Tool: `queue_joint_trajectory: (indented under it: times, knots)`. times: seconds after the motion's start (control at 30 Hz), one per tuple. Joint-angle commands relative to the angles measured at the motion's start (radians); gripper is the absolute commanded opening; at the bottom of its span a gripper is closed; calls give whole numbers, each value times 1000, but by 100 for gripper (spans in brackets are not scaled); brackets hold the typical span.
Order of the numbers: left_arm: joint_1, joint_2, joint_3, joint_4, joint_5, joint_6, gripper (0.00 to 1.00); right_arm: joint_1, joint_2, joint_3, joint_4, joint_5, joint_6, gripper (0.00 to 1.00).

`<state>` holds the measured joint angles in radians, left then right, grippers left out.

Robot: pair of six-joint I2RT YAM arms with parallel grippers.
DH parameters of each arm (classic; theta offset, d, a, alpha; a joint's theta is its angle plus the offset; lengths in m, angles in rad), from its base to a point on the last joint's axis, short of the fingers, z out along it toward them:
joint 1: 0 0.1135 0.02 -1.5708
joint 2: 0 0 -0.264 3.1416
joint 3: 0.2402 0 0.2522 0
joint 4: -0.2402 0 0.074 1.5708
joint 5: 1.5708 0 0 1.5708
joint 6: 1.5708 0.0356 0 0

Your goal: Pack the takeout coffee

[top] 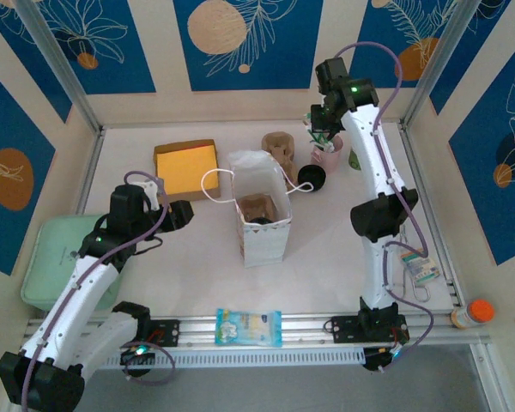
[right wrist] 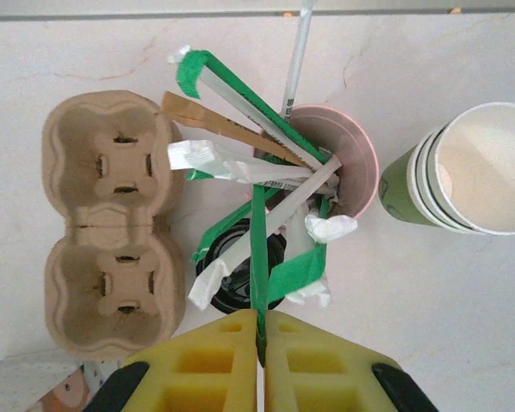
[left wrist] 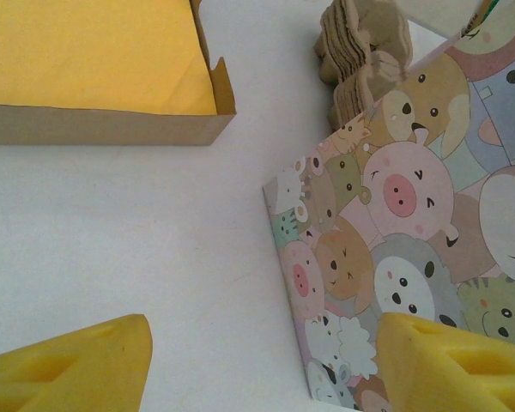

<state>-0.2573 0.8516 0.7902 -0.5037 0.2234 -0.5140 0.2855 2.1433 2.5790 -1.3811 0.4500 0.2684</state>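
Green-banded paper cups stand empty on the table [right wrist: 412, 326] beside the pink cup [right wrist: 352, 163], where we see the right pincer [right wrist: 260, 322] pinching a green-wrapped straw [right wrist: 257, 257], left pincer [left wrist: 264, 352] wide and empty, so we judge packing well under way.

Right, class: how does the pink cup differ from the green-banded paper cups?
The pink cup holds wrapped utensils; the paper cups are empty. The right claw pinches a green strip from the pink cup's bundle; the paper cups are untouched. Pink cup: one colour; paper cups: white rims, green sides. Both stand upright.
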Motion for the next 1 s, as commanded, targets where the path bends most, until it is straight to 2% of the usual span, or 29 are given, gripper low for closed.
queue_joint_trajectory:
  times: [0.0,0.5,0.83,0.97]
  knots:
    - [10,-6,26,-10,-9,19,70,11,-72,23,-26,23,-10,9]
    - [9,-19,24,-19,-10,17,70,58,-212,-18,-50,59,-17,9]
    - [10,-10,21,-10,-12,17,69,141,-405,-160,24,87,-46,7]
    - [10,2,18,-1,-7,17,69,165,-490,-188,48,57,-51,7]
